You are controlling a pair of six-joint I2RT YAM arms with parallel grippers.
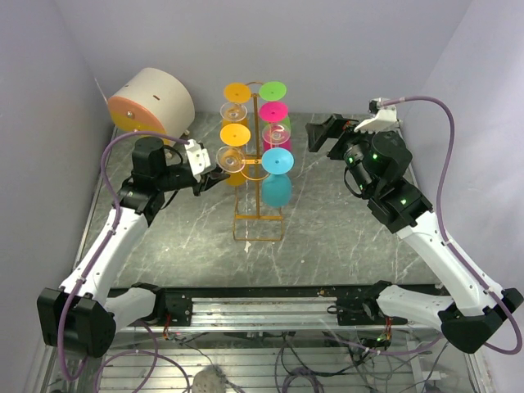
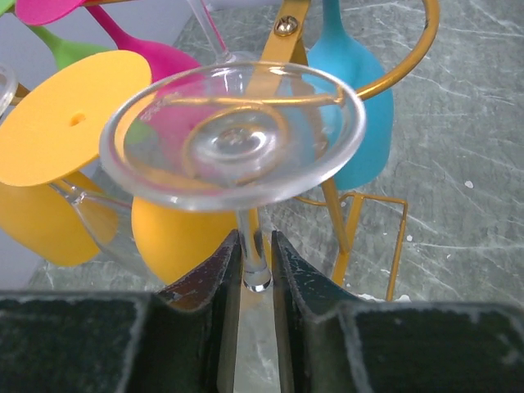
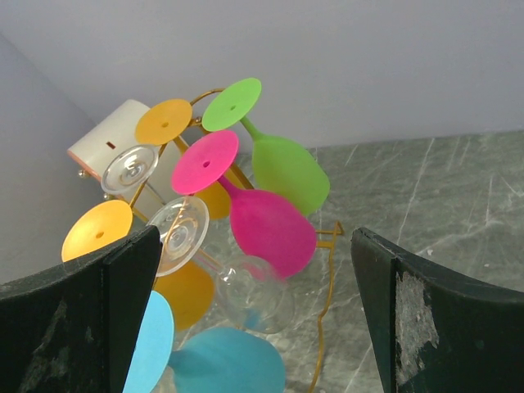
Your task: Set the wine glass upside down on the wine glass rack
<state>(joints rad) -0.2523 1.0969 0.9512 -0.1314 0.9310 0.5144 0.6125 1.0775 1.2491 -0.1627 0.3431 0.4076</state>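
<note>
The golden wire wine glass rack (image 1: 259,223) stands mid-table, hung with coloured glasses. A clear wine glass (image 2: 233,135) hangs upside down on the rack's left side, its foot lying over a curled ring hook. It also shows in the top view (image 1: 232,158) and in the right wrist view (image 3: 262,293). My left gripper (image 2: 255,246) is opening around its stem just under the foot, and it shows left of the rack in the top view (image 1: 214,177). My right gripper (image 1: 322,134) is open and empty, right of the rack, raised and facing it (image 3: 255,246).
The rack also holds orange (image 1: 236,92), green (image 1: 273,88), pink (image 1: 273,112) and cyan (image 1: 277,162) glasses and two more clear ones (image 3: 128,168). A beige cylinder with an orange face (image 1: 151,102) lies at the back left. Walls close in the left, back and right.
</note>
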